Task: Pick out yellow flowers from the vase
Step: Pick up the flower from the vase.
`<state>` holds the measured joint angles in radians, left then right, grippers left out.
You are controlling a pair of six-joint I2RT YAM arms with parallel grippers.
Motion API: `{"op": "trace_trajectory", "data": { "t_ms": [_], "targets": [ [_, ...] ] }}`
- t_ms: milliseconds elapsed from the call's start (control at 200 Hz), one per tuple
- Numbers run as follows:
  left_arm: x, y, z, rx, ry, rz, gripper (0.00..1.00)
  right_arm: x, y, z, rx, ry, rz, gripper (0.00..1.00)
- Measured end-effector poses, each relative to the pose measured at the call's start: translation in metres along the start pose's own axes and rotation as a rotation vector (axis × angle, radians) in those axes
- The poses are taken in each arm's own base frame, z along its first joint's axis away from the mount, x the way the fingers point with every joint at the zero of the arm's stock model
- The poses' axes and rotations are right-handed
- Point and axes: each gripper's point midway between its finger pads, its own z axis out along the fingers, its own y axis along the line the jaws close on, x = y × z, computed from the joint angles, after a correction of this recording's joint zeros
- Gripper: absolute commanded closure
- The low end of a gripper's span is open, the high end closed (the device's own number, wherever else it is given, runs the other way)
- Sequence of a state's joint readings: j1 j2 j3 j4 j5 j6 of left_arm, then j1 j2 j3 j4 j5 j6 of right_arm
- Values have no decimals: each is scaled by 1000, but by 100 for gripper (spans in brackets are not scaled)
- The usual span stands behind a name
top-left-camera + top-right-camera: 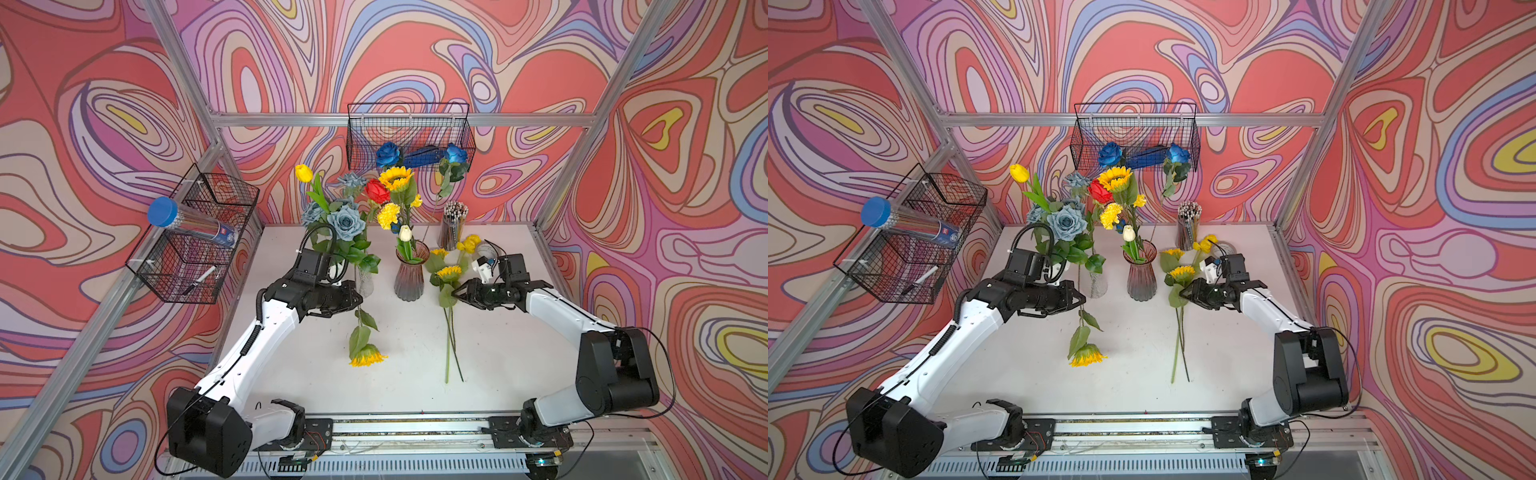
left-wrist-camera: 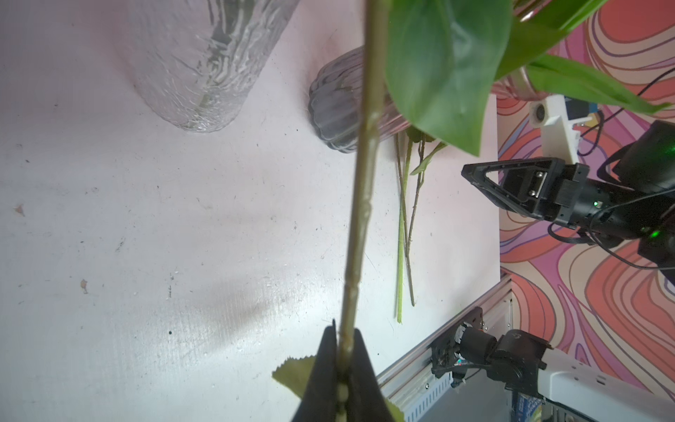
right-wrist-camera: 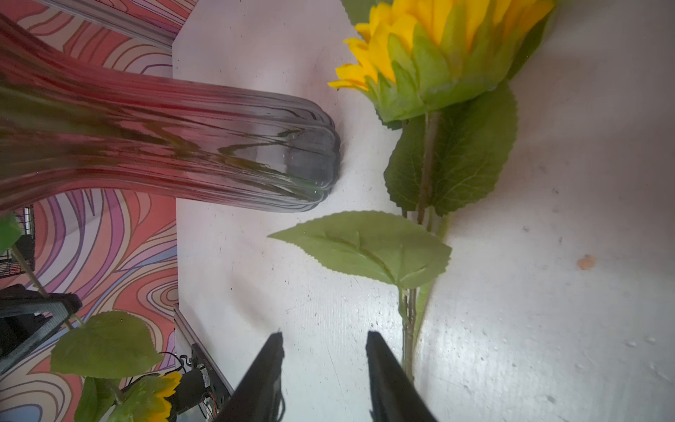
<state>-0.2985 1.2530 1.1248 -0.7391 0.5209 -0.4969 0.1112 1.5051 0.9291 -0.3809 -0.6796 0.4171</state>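
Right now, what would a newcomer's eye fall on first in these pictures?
First, the sunflower hanging head down from the shut left pincer, over the white table. Then the mixed bouquet in the pink vase beyond it, and the yellow flowers lying beside the open right pincer.

Left arm (image 1: 266, 328) reached forward from the base, forearm angled inward, wrist about level. Left gripper (image 1: 358, 301) was clamped tight on the sunflower stem (image 2: 359, 204), with the fingers (image 2: 359, 369) pinching either side. Right arm (image 1: 557, 307) was folded at a raised elbow, forearm pointing inward. Right gripper (image 1: 455, 296) sat low, jaws parted, nothing between them.
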Motion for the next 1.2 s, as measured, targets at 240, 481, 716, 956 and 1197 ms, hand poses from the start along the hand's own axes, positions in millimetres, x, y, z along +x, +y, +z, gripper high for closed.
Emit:
{"op": "trace_trajectory", "data": {
  "t_ms": [240,481,716,956,1197],
  "targets": [
    [13,-11,-4,79,116,-35,100,-1,2,-2,-4,-7,-7,59],
    [24,-17,-17,95,179,-22,100,-2,5,-4,-6,-13,-12,59],
    [39,-12,-24,69,239,10,100,-2,5,-4,-7,-13,-13,59],
    [48,-25,-36,122,252,35,100,-1,9,-12,1,-25,-61,59],
    [56,-66,-46,243,287,132,100,-4,66,-36,41,-114,-375,56]
  ]
}}
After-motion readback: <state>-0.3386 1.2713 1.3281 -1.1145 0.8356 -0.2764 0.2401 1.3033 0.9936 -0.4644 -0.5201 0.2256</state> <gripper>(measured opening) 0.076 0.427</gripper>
